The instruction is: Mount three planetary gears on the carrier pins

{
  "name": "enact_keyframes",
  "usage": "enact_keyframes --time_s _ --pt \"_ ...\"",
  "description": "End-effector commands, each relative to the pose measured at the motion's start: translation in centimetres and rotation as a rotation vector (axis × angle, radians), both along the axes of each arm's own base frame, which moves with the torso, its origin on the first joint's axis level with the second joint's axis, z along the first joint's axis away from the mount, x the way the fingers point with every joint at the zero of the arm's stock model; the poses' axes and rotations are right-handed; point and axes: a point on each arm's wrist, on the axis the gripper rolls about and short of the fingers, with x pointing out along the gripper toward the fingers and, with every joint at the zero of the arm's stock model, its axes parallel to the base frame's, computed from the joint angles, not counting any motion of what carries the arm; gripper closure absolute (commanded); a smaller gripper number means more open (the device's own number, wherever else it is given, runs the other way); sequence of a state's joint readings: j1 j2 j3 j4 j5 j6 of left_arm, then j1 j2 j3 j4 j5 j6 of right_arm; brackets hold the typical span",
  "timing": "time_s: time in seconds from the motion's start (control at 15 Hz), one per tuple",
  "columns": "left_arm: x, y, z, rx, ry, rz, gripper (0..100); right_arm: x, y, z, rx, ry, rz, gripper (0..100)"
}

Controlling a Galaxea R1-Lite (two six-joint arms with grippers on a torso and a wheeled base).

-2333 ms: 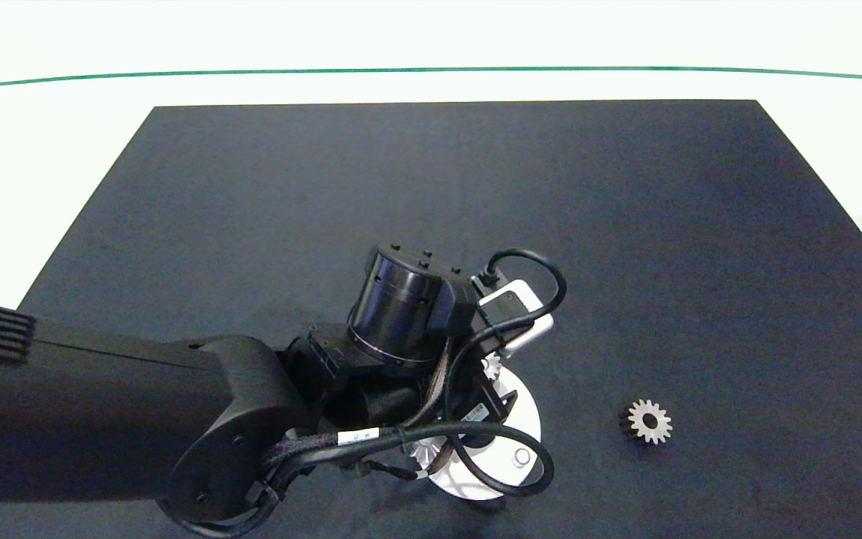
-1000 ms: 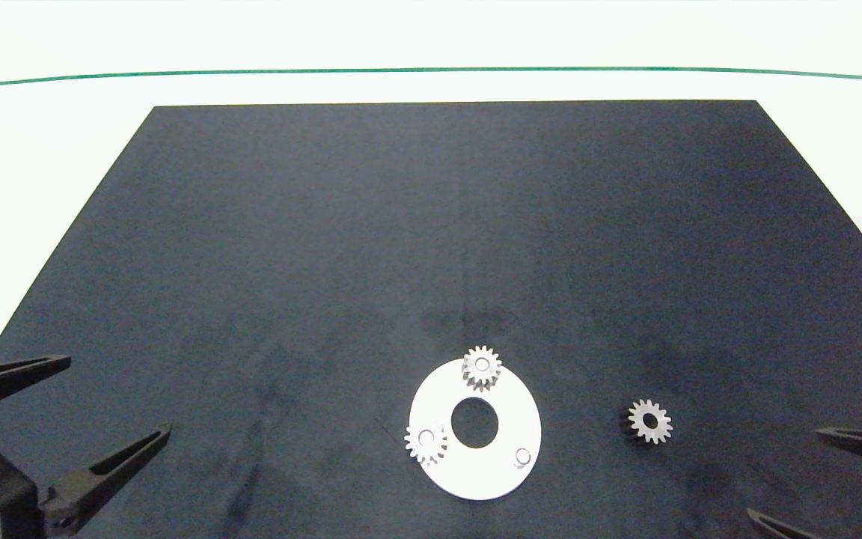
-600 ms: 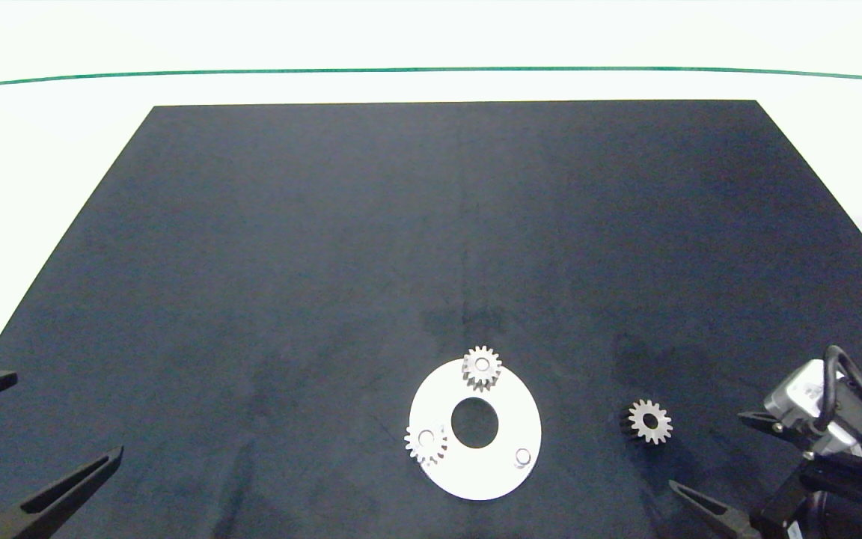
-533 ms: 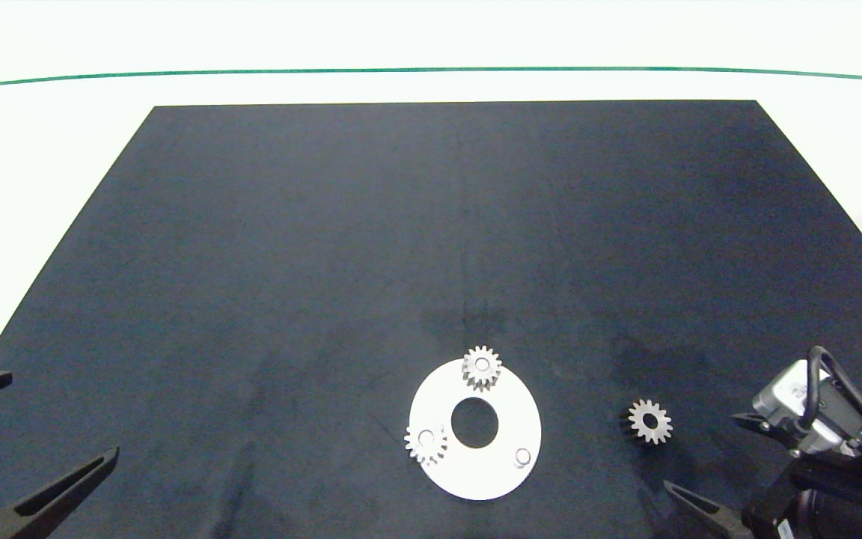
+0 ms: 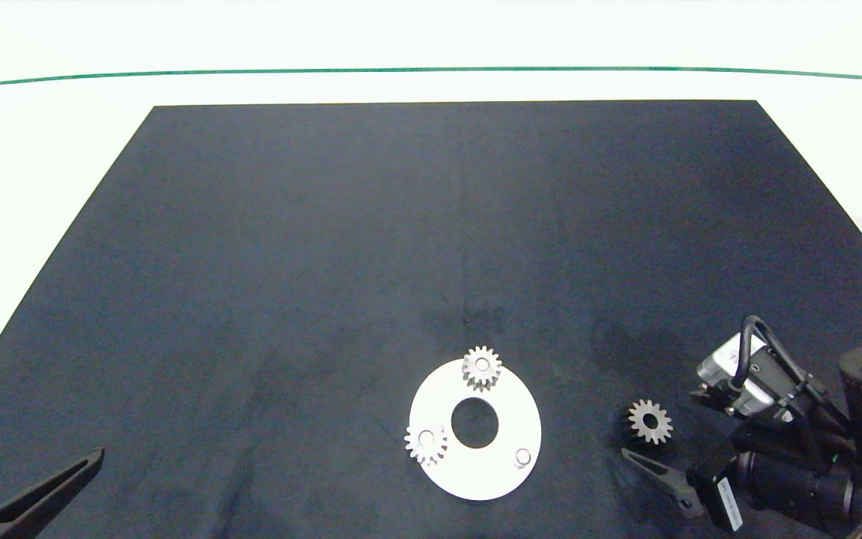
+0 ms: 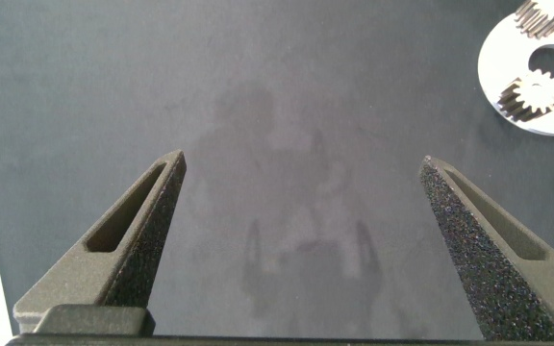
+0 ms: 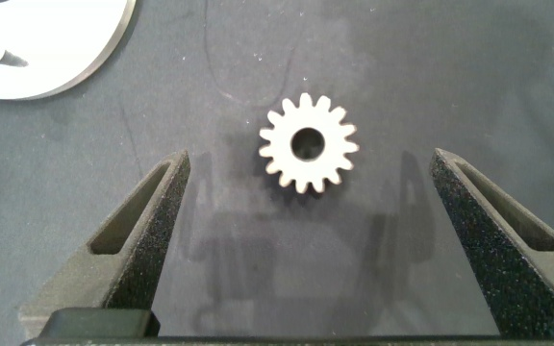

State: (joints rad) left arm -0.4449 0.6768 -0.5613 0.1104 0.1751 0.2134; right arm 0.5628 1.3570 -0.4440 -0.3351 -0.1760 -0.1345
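The white carrier disc [image 5: 492,471] lies flat at the front middle of the dark mat. Two planetary gears sit on carrier pins: one at the disc's far edge [image 5: 482,367], one at its left edge [image 5: 425,443]. The third pin [image 5: 522,455] stands bare at the disc's right. A loose gear [image 5: 649,422] lies flat on the mat right of the disc. My right gripper [image 5: 658,424] is open around it, and in the right wrist view the gear [image 7: 309,144] sits between the fingertips, touching neither. My left gripper [image 5: 43,415] is open and holds nothing at the front left corner.
The dark mat [image 5: 431,224] covers most of the white table, and a green line [image 5: 431,70] runs along the far side. The left wrist view shows the disc [image 6: 493,62] far off, with bare mat between the left gripper [image 6: 302,161] fingers.
The left arm pulled back from the disc to the front left corner, leaving two gears on pins. The right arm came in from the right, its open fingers reaching the loose gear.
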Motion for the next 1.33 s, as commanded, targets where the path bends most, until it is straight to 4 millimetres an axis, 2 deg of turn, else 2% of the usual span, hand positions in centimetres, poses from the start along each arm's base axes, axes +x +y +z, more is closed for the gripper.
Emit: enact_keyframes --time_s 0.07,0.53,1.33 --pt "0.1 0.0 0.0 0.003 0.002 -0.001 0 0.6 0.4 -0.9 -0.025 0.034 0.001 0" --pt "0.0 0.0 -0.3 -0.012 0.018 0.006 0 1.9 1.1 -1.6 -0.012 0.012 -0.003 1" --pt "0.1 -0.1 -0.5 -0.009 0.027 0.001 0 2.1 1.2 -1.8 -0.015 0.020 -0.009 27"
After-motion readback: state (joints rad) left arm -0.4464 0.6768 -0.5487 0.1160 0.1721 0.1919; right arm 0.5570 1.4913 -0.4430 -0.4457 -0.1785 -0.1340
